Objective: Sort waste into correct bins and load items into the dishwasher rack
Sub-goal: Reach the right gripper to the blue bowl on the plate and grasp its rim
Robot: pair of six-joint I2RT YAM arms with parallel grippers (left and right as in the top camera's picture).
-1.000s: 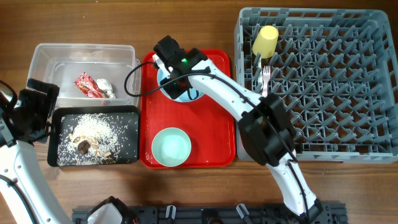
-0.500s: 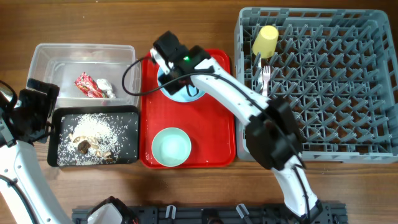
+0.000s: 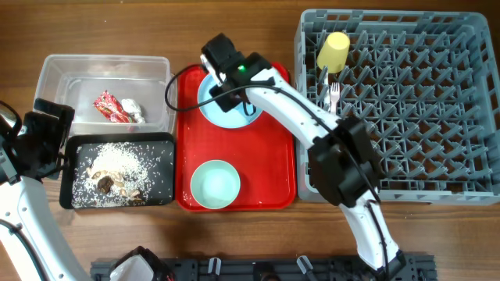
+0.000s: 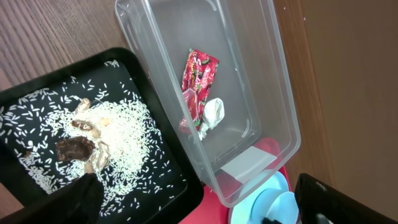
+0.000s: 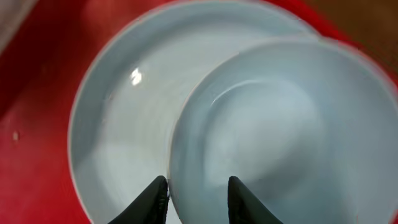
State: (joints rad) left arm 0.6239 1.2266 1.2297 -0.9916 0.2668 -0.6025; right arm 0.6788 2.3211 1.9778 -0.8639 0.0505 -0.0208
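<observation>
Up at the top of the red tray (image 3: 273, 156) with the right claw (image 5: 198, 196), right down on the small bowl (image 5: 280, 137). Straddling the bowl's near rim, one finger outside the wall and one inside, spread apart and not pinching, so open. Resting on the plate (image 5: 118, 124), off toward its right side in the wrist view, both of them on the red tray. Lower on that same tray, near its bottom edge, the green bowl (image 3: 215, 184), upright and on its own. Over at the far left of the frame, the left claw (image 4: 196, 193), fingers spread wide with nothing between them, looking down across both bins from above. In the tub (image 3: 105, 82) at upper left, the wrapper (image 3: 112, 108) with the tissue (image 3: 133, 111) touching its right end. Just below the tub, the black tray (image 3: 78, 187), scattered with rice (image 3: 129, 156) and a few brown scraps (image 3: 104, 182) toward the lower middle. Filling the right side of the desk (image 3: 258, 230), the rack (image 3: 469, 187). Standing among the pegs in its upper left corner, the cup (image 3: 333, 51), tilted, and just below it the fork (image 3: 333, 97), tines up.
</observation>
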